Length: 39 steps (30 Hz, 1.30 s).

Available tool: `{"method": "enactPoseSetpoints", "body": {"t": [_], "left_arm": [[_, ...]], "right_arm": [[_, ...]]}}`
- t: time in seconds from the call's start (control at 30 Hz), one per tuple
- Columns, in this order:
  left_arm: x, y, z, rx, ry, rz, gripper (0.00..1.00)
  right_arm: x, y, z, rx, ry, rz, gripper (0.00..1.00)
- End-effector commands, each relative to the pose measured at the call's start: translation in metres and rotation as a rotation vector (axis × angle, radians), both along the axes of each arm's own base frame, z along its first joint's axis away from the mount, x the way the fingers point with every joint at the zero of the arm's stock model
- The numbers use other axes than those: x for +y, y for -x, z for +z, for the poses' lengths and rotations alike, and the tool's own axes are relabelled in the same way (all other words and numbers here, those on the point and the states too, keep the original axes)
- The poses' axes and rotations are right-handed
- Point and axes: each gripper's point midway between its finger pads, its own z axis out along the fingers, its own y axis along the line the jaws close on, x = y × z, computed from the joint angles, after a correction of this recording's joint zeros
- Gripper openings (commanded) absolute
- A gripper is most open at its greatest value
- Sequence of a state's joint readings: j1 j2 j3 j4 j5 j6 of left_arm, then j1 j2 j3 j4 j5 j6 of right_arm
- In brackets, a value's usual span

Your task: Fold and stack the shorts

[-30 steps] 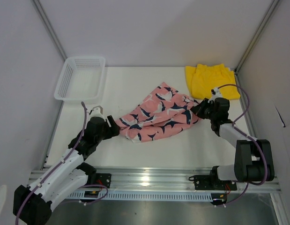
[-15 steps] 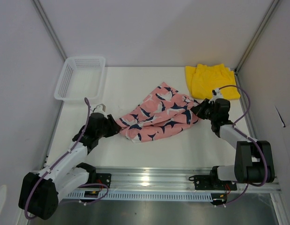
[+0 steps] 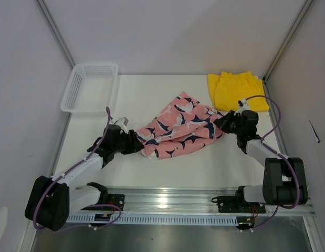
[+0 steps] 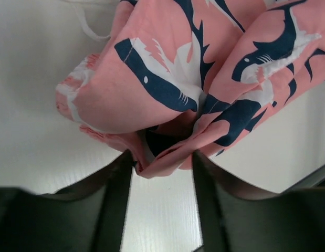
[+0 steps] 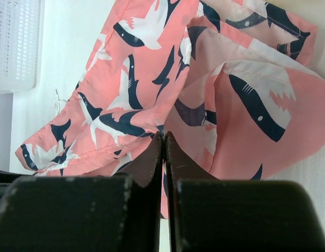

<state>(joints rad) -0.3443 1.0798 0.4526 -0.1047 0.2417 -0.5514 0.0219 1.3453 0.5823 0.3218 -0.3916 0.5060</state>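
Note:
The pink shorts with a navy-and-white print lie crumpled in the middle of the table. My left gripper is open at their left edge; in the left wrist view a fold of the pink cloth sits between the fingertips. My right gripper is shut on the shorts' right edge; in the right wrist view the jaws pinch the pink cloth. The yellow shorts lie folded at the back right.
A white mesh basket stands at the back left, also seen in the right wrist view. Grey walls enclose the table on three sides. A metal rail runs along the near edge.
My left gripper has moved right, up to the left edge of the pink shorts. The right gripper and the shorts have stayed put.

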Motion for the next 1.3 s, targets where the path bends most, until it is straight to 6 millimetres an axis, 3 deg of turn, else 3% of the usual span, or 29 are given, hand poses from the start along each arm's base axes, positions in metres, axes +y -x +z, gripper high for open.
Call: {"method": "enactPoseSetpoints", "body": {"t": [0.0, 0.07, 0.13, 0.2, 0.33, 0.43, 0.47, 0.5, 0.53, 0.57, 0.63, 0.67, 0.7, 0.77, 0.9, 0.93, 0.97, 1.03, 1.07, 1.13, 1.17, 1.27], "left_arm": [[-0.017, -0.002, 0.012, -0.053, 0.059, -0.065, 0.47], [-0.020, -0.001, 0.012, -0.056, 0.055, -0.074, 0.28], [-0.022, -0.003, 0.014, -0.066, 0.045, -0.077, 0.01], [-0.022, -0.004, 0.016, -0.067, 0.034, -0.077, 0.00], [-0.014, -0.016, 0.042, -0.123, -0.022, -0.049, 0.00], [0.007, -0.033, 0.079, -0.179, -0.127, 0.039, 0.00], [0.008, -0.049, 0.121, -0.260, -0.128, 0.071, 0.00], [0.022, -0.058, 0.132, -0.287, -0.181, 0.137, 0.00], [0.032, -0.057, 0.131, -0.259, -0.236, 0.161, 0.00], [0.034, -0.071, 0.178, -0.343, -0.225, 0.205, 0.00], [0.042, -0.075, 0.191, -0.337, -0.278, 0.226, 0.00], [0.039, -0.077, 0.216, -0.390, -0.250, 0.223, 0.00], [0.033, -0.074, 0.230, -0.428, -0.225, 0.194, 0.00], [0.030, -0.061, 0.252, -0.517, -0.183, 0.185, 0.00], [0.029, -0.036, 0.203, -0.452, -0.228, 0.160, 0.00], [0.025, -0.024, 0.150, -0.348, -0.239, 0.130, 0.00], [0.019, -0.020, 0.147, -0.358, -0.194, 0.126, 0.00], [0.010, 0.005, 0.087, -0.254, -0.171, 0.090, 0.00], [0.007, 0.009, 0.082, -0.256, -0.147, 0.091, 0.00], [0.006, 0.021, 0.056, -0.246, -0.117, 0.091, 0.17], [0.009, 0.024, 0.047, -0.234, -0.119, 0.107, 0.42], [0.022, 0.025, 0.047, -0.244, -0.125, 0.172, 0.74]], "right_arm": [[-0.001, -0.006, 0.009, -0.040, -0.015, -0.005, 0.00], [-0.001, -0.006, 0.010, -0.042, -0.018, -0.006, 0.00], [-0.002, -0.005, 0.010, -0.043, -0.016, -0.013, 0.00], [-0.003, -0.005, 0.011, -0.046, -0.015, -0.020, 0.00], [-0.003, -0.005, 0.014, -0.055, -0.026, -0.024, 0.00], [-0.001, -0.007, 0.019, -0.065, -0.040, -0.017, 0.00], [0.000, -0.008, 0.022, -0.076, -0.051, -0.014, 0.00], [0.002, -0.008, 0.025, -0.081, -0.061, -0.006, 0.00], [0.004, -0.011, 0.030, -0.091, -0.066, -0.003, 0.00], [0.005, -0.011, 0.033, -0.097, -0.074, 0.004, 0.00], [0.006, -0.010, 0.047, -0.130, -0.080, 0.010, 0.00], [0.005, -0.008, 0.051, -0.147, -0.076, 0.009, 0.00], [0.003, -0.004, 0.064, -0.186, -0.069, 0.001, 0.00], [-0.004, 0.002, 0.059, -0.175, -0.045, -0.036, 0.00], [-0.009, 0.009, 0.051, -0.161, -0.031, -0.063, 0.00], [-0.007, 0.009, 0.048, -0.150, -0.034, -0.056, 0.00], [-0.008, 0.007, 0.047, -0.146, -0.035, -0.058, 0.00], [-0.009, 0.008, 0.042, -0.127, -0.033, -0.068, 0.00], [-0.012, 0.008, 0.041, -0.123, -0.028, -0.086, 0.00], [-0.016, 0.010, 0.033, -0.096, -0.019, -0.113, 0.00], [-0.018, 0.011, 0.031, -0.090, -0.020, -0.122, 0.00], [-0.040, 0.013, 0.024, -0.065, -0.023, -0.199, 0.00]]}}
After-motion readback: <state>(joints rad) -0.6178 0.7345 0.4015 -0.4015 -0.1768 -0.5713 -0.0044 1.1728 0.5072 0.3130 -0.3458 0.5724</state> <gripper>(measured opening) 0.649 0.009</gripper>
